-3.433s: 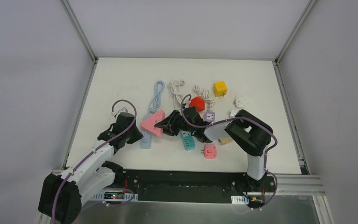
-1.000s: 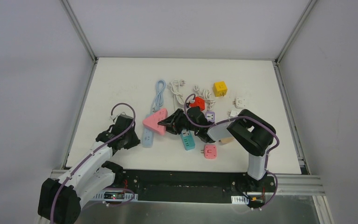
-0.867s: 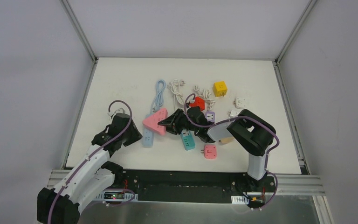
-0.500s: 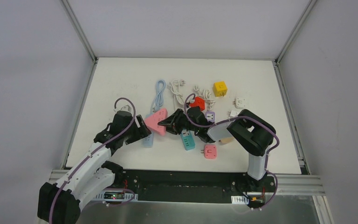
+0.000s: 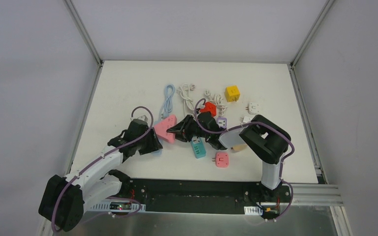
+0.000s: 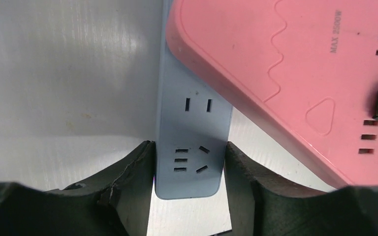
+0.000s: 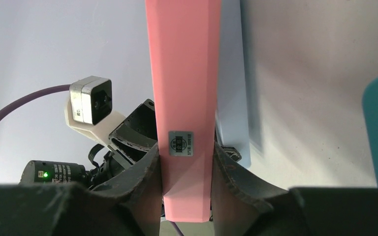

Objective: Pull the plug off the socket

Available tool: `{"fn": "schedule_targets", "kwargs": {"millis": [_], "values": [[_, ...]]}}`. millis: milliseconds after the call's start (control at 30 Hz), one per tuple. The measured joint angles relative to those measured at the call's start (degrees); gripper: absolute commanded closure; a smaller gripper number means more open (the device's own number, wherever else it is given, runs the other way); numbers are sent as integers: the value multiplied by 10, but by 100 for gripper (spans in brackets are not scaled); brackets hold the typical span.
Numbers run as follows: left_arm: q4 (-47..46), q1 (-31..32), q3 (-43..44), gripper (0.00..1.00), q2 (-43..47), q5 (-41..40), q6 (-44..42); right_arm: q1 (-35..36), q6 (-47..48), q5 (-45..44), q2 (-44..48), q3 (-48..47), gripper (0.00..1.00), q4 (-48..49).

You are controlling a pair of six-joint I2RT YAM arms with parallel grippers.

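A pink triangular adapter (image 5: pixel 165 129) sits on the near part of a light blue power strip (image 6: pixel 192 147), whose cable (image 5: pixel 166 98) runs to the far side. My right gripper (image 5: pixel 175 132) is shut on the pink adapter's edge (image 7: pixel 182 73), one finger on each flat face. My left gripper (image 5: pixel 150 142) grips the strip's near end, with a finger (image 6: pixel 133 172) pressed against each long side. The pink adapter (image 6: pixel 295 73) overhangs the strip just beyond my left fingers. The plug pins are hidden under the adapter.
A teal power strip (image 5: pixel 197 147) and a pink square adapter (image 5: pixel 221 159) lie right of the grip. Behind are a red cube (image 5: pixel 208 108), a yellow cube (image 5: pixel 232 93), a purple adapter (image 5: pixel 221 122), white adapters (image 5: pixel 253 106) and white cables (image 5: pixel 187 93).
My left arm has moved slightly right onto the near end of the blue strip. My right gripper and the pink adapter have hardly moved.
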State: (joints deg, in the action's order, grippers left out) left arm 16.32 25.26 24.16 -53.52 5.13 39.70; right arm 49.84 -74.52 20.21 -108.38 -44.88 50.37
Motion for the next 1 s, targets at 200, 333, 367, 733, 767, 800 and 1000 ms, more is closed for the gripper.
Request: {"fn": "schedule_targets", "kwargs": {"millis": [200,333,367,733,767,800,1000], "values": [[0,18,0,68,-12,-33,3,-8,-10,26,-10,-8,100,-1],[4,18,0,72,-12,-41,9,-6,54,33,-10,-10,100,3],[5,18,0,73,-12,-42,10,-5,76,32,-10,-10,100,4],[12,18,0,77,-11,-43,14,-12,92,49,-12,-20,100,-5],[12,18,0,78,-11,-44,15,-15,75,54,-14,-26,100,-14],[12,18,0,78,-11,-46,15,-18,57,60,-18,-33,100,-22],[11,18,0,78,-10,-54,15,-26,12,76,-26,-44,100,-35]]}}
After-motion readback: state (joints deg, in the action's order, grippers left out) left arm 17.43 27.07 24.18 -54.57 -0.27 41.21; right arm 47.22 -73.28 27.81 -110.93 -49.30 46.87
